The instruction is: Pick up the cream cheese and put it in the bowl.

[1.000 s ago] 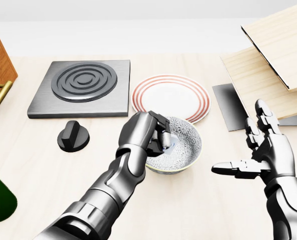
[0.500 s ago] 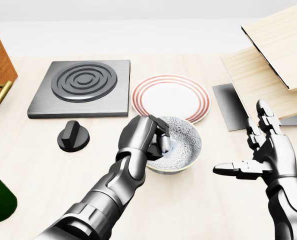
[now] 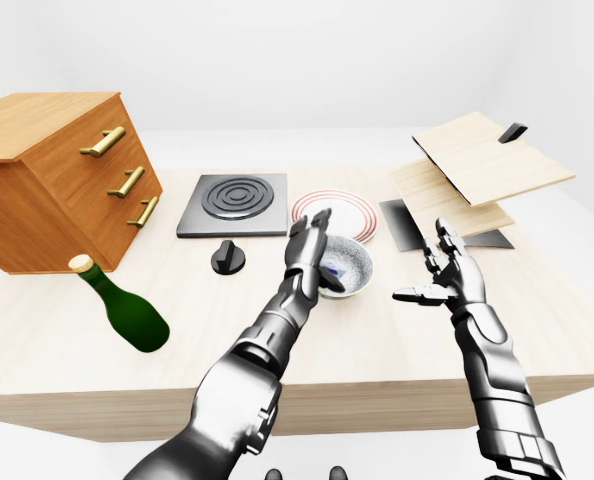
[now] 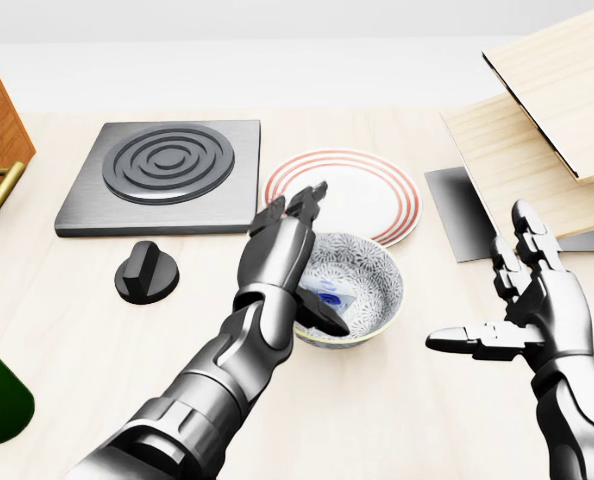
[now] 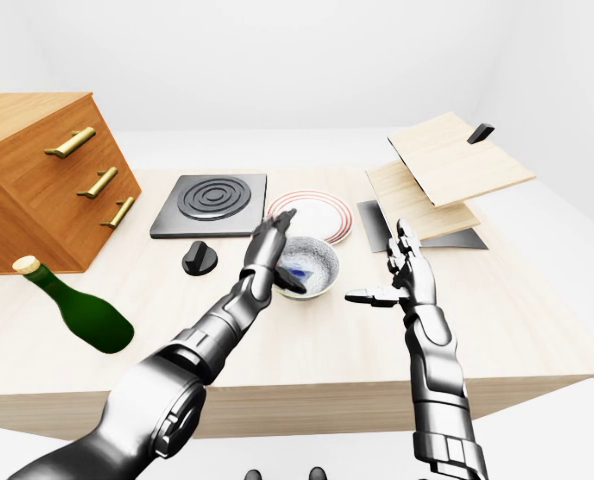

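My left hand (image 4: 295,243) has just spread its fingers wide over the bowl (image 4: 377,295), and it now holds nothing. The cream cheese (image 4: 329,299) lies inside the bowl, so I judge the drop made. My right hand (image 4: 522,305) hovers open and empty beside it.

Table (image 4: 427,420): pale matt wood, faint grain. Hob (image 4: 162,175) left of the plate (image 4: 342,195): brushed grey metal; knob (image 4: 145,273) matt black. Plate glossy ceramic. Bowl (image 4: 377,290) glazed, patterned. Both hands (image 4: 282,250) (image 4: 522,300) polished metal. Bottle (image 3: 127,308) glossy green glass. Drawers (image 3: 62,170) satin wood, brass handles.
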Motion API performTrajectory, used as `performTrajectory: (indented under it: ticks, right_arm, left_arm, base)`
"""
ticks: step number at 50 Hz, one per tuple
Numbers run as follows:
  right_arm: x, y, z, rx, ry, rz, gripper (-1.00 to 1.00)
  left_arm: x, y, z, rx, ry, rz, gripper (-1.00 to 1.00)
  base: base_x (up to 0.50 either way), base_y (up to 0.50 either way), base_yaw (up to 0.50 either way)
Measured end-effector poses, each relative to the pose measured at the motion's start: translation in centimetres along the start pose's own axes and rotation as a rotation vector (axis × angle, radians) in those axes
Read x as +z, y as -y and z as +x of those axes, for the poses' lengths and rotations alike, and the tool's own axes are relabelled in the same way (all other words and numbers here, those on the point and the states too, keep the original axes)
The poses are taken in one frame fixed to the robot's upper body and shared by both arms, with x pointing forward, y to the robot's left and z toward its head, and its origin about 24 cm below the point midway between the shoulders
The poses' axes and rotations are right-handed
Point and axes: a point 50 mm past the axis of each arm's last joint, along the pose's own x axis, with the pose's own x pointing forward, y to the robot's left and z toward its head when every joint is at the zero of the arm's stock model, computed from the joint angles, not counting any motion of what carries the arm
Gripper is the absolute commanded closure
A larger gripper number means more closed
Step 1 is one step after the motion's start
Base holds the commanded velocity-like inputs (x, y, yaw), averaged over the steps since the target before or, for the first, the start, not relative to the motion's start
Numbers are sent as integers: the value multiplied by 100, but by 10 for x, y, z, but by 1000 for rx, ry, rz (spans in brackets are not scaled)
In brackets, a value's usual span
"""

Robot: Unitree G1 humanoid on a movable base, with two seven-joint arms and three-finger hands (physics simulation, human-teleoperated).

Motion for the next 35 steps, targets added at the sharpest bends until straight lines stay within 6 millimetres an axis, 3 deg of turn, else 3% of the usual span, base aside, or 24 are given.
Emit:
performTrajectory:
  ticks: [6,13,18,23,28,35]
  right_arm:
    - [-1,0,0,0,-1,-1,-100]
    - [-1,-1,0,2,-1,-3,-100]
    - [0,-2,0,3,0,-7,-100]
    - [3,-4,-1,5,3,-14,-100]
    - [5,-6,-3,8,6,-20,-100]
    - [8,-13,-10,17,27,-7,-100]
  left_arm:
    - [23,-20,10,30,60,-105,-100]
    - [78,-87,19,121,192,-289,-100]
    - [120,-145,4,204,435,-413,-100]
    - [142,-194,-22,280,644,-506,-100]
    - [138,-219,-47,324,763,-566,-100]
    - [88,-202,-66,295,715,-655,-100]
  base:
    - [0,0,0]
    - [0,0,0]
    - [0,0,0]
    - [0,0,0]
    - [0,0,0]
    - [0,0,0]
